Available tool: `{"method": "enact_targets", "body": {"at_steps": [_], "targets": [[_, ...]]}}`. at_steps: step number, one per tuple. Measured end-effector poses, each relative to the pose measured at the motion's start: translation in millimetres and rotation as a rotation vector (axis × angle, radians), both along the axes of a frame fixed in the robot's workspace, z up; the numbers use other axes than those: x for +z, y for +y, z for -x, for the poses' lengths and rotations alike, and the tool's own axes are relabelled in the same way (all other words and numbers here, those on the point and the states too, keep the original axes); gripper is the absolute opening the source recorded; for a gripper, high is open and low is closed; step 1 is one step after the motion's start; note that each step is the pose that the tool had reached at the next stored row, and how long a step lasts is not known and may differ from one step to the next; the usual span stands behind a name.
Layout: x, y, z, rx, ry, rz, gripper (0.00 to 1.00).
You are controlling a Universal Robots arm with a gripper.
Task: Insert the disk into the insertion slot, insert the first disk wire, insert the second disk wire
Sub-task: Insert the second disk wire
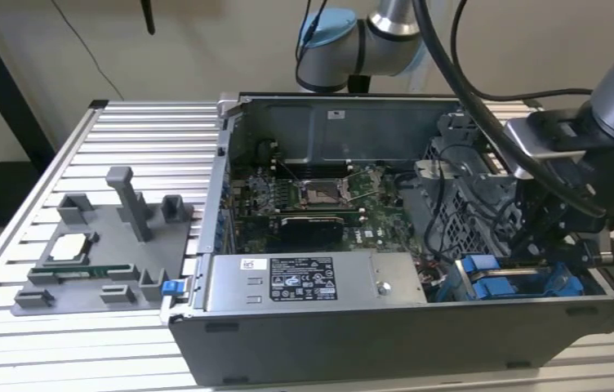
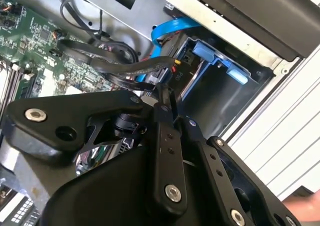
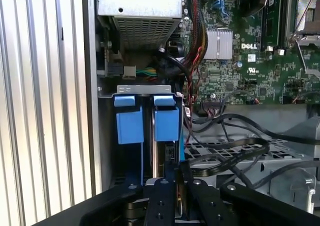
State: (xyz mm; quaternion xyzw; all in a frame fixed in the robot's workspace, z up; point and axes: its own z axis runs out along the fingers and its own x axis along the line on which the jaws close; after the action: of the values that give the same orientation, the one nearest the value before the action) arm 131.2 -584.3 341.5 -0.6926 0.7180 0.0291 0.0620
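In the exterior view the gripper reaches down into the open computer case at its corner on the exterior view's right, over the insertion slot with its blue plastic tabs. In the first wrist view the disk stands on edge inside that bay, blue carrier handles showing, just beside the grey power supply. The jaws sit close together, pinching a thin black wire near the disk's end in the second wrist view. The case rests on the ribbed table.
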Motion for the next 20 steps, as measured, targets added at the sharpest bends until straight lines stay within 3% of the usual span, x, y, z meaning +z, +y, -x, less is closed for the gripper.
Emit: {"method": "enact_targets", "body": {"at_steps": [6, 8, 9, 20], "targets": [[-8.2, -0.1, 0.1, -0.003, 0.0001, 0.0016, 0.00], [-9.4, 0.1, 0.1, -0.003, 0.0002, -0.0018, 0.00], [-8.7, 0.1, 0.0, -0.003, 0.0000, -0.0021, 1.00], [36.7, 0.0, 0.6, -0.003, 0.0001, -0.0006, 1.00]]}}
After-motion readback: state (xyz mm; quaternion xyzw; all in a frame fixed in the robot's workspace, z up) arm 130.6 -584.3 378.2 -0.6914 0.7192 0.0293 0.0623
